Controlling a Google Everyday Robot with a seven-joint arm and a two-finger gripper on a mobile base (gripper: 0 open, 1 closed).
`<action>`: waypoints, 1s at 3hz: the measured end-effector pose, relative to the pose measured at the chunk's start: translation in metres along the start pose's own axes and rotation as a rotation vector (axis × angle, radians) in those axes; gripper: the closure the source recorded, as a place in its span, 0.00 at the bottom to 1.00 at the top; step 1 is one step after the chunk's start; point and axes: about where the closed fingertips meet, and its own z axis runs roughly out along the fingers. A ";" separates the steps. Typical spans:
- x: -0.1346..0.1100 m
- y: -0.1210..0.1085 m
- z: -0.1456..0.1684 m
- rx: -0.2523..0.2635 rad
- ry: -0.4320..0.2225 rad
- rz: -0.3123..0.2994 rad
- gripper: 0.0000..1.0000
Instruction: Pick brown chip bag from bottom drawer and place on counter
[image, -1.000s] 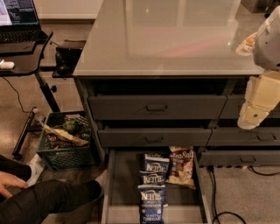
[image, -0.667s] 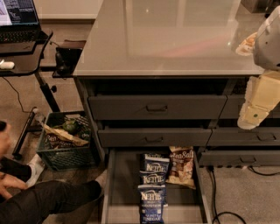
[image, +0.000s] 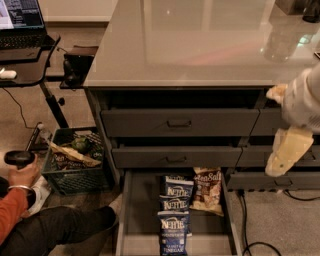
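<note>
The robot's pale cream tool (image: 289, 150) hangs blurred at the right edge, beside the closed drawers (image: 180, 122), its arm (image: 302, 97) cut off there. The nearest dark blue crinkly chip bag (image: 173, 232) and the open dark grey metal bottom drawer (image: 140, 215) run off the bottom edge. The top-left corner crops the open laptop (image: 20, 20) on the black desk (image: 27, 72)

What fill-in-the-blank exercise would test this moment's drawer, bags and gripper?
1. The bottom drawer stands ____, with the brown chip bag lying on its floor.
2. Beside that bag lie ____ dark blue Kettle bags in a row.
3. The gripper is at the picture's ____ edge, higher in the picture than the brown chip bag and apart from it.

Missing words: open; three; right.
</note>
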 end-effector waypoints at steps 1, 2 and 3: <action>0.020 -0.002 0.044 0.018 -0.022 0.002 0.00; 0.040 -0.005 0.092 0.032 -0.062 -0.011 0.00; 0.061 -0.014 0.148 0.012 -0.054 -0.012 0.00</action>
